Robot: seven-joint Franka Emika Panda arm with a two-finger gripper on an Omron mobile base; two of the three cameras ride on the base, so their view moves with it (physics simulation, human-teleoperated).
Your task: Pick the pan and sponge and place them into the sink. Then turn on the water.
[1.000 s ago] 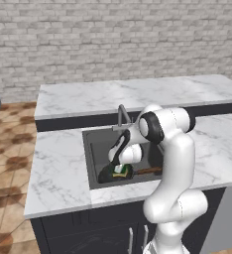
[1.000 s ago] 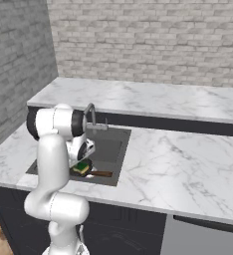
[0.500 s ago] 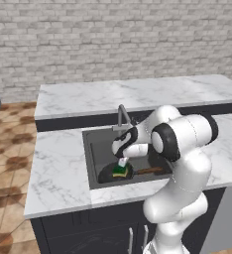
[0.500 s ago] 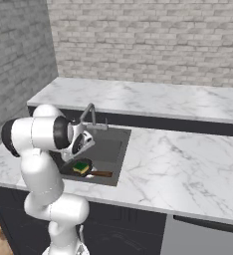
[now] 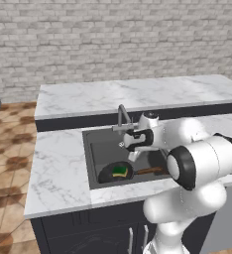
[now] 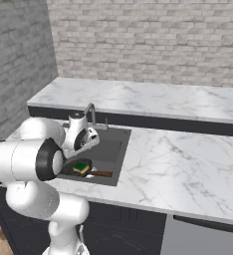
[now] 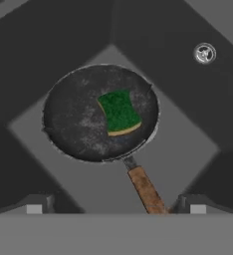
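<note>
The black pan (image 7: pixel 78 119) lies on the floor of the dark sink (image 5: pixel 100 146), its wooden handle (image 7: pixel 146 190) pointing right in the left base view. The green-topped sponge (image 7: pixel 119 111) rests inside the pan, also seen as a yellow-green sponge (image 5: pixel 120 171) (image 6: pixel 81 167). My gripper (image 7: pixel 115 205) hangs open above the pan (image 5: pixel 113 173), with nothing between its fingertips (image 7: pixel 34 205). In the left base view the gripper (image 5: pixel 129 149) sits over the basin just below the grey faucet (image 5: pixel 122 116). No water is in view at the spout.
A silver drain (image 7: pixel 204 53) sits in the basin beyond the pan. White marble counter (image 5: pixel 58 163) surrounds the sink, with a raised back counter (image 5: pixel 138 92) and a brick wall behind. The faucet (image 6: pixel 90 112) stands close beside my hand.
My hand has risen from low over the pan to near the faucet while the elbow swung outward. The jaws stayed open; pan and sponge have not moved.
</note>
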